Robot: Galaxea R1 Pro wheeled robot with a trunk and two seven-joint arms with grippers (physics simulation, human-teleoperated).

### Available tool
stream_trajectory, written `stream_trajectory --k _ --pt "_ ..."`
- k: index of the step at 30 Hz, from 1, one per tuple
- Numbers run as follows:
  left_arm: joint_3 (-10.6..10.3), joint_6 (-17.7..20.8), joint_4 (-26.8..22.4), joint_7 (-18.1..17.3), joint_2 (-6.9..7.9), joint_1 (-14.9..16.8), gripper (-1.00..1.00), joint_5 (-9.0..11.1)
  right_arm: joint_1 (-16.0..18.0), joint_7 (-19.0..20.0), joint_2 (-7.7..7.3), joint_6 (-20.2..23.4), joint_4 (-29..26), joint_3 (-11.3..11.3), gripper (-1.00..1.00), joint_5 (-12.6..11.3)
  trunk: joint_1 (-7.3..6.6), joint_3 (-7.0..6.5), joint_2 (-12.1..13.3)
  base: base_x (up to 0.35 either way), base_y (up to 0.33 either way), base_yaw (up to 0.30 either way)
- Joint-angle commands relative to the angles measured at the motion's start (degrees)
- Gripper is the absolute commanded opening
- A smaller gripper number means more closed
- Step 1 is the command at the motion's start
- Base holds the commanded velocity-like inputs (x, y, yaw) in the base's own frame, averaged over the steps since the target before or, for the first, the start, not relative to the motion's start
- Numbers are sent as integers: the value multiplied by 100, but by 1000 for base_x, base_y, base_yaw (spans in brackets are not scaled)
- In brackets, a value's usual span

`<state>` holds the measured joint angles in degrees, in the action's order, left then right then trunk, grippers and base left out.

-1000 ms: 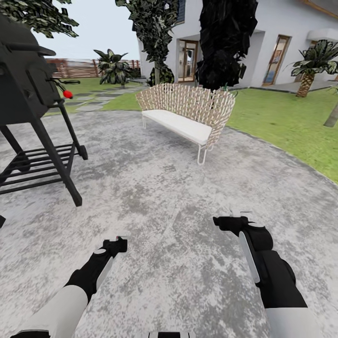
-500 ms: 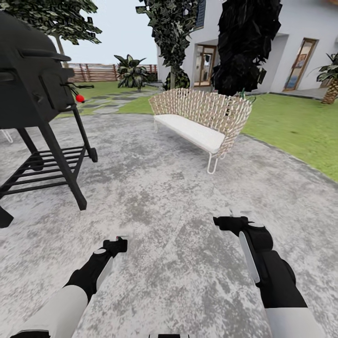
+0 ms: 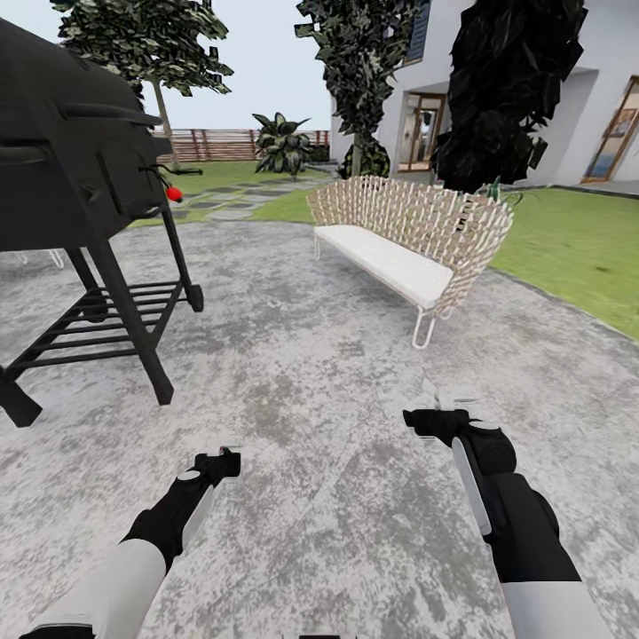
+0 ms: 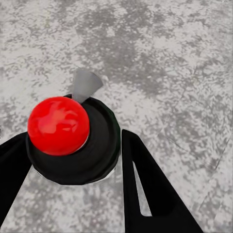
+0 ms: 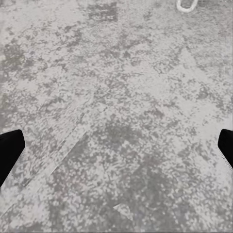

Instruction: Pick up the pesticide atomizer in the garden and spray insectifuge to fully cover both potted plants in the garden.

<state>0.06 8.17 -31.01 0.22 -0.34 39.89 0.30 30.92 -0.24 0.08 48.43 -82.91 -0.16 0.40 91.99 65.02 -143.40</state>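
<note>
While both hands hang over grey paving (image 3: 302,373), the garden (image 3: 232,170) is way off ahead: a strip of lawn with pale slabs running to a brown fence (image 3: 222,142), past a black grill (image 3: 71,169) on the left and a woven bench (image 3: 399,257) in the middle. More lawn (image 3: 568,257) runs off to the right in front of a white house (image 3: 603,53). So the garden is well apart from both hands, with the whole patio in between.

The head view gives you the layout, with the left hand (image 3: 219,463) and right hand (image 3: 435,417) held low, apart from each other, and too small to read. The wrist cams fill that in. Right wrist shows bare paving with the black fingertips (image 5: 9,150) at opposite edges, so that hand is spread wide with nothing in it, plus a white loop (image 5: 187,5) at the edge. Left wrist shows a glossy red ball (image 4: 58,125) on a round black part with a grey stub, sitting between the two dark fingers (image 4: 145,189). I can't tell what it is, or whether the left hand is clamped on it.

Compared to a second ago the whole head view has swung: the grill is bigger and nearer on the left, the bench has slid right and lower, and more of the fence shows. Camera move, not the furniture. Both arms sit in the same spot in the picture.
</note>
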Motion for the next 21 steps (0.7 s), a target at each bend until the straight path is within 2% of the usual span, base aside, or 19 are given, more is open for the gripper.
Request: stream_trajectory --k 1,21 --pt "1 33 -11 4 -2 1 -100 3 2 -3 2 26 -6 -2 100 4 2 -3 -2 265 -124 205" --pt "3 31 -11 4 -2 1 -100 -1 2 -3 1 28 -6 -2 100 4 2 -147 -2 336 -11 217"
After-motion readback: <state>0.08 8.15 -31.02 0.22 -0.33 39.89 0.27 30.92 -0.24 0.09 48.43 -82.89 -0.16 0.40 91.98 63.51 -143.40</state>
